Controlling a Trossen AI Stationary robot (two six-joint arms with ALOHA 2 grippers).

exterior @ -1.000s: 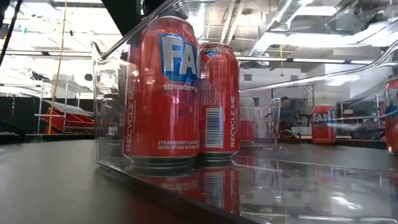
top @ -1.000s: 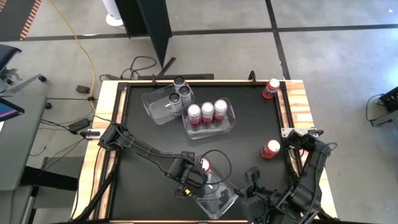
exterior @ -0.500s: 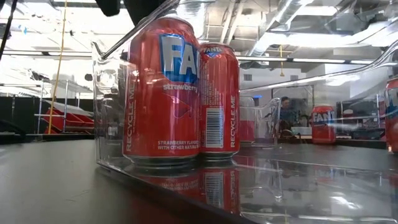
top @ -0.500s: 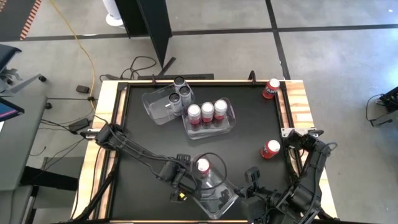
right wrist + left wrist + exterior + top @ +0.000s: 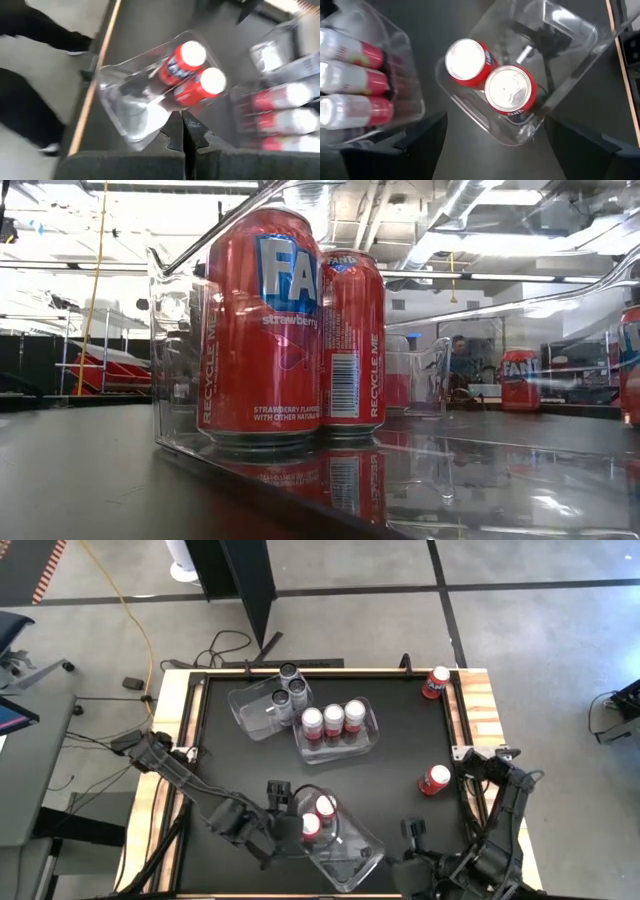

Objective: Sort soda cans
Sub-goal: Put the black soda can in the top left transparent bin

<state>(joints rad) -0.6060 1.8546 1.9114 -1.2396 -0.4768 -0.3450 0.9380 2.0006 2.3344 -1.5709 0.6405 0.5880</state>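
Two red soda cans [image 5: 325, 806] [image 5: 310, 825] stand upright on their bases side by side in the near clear bin [image 5: 350, 855]. The low view shows them close up [image 5: 262, 330] [image 5: 352, 340]. My left gripper [image 5: 290, 830] hovers open above the bin's left end; in its wrist view [image 5: 495, 120] its fingers stand wide apart with both can tops [image 5: 466, 60] [image 5: 509, 90] beyond them. My right gripper [image 5: 410, 832] is shut, raised to the right of the bin, and its wrist view [image 5: 184, 131] looks down on the same cans [image 5: 192, 52] [image 5: 212, 80].
Two clear bins sit at the far middle, one with three dark cans [image 5: 288, 688], one with three red-and-white cans [image 5: 334, 720]. Loose red cans stand at the far right corner [image 5: 437, 682] and by the right edge [image 5: 435, 780]. Bare black table lies between them.
My left gripper has risen higher over the near bin. The second red can in the bin, covered by it before, now shows beside the first. Both cans stand where they were.
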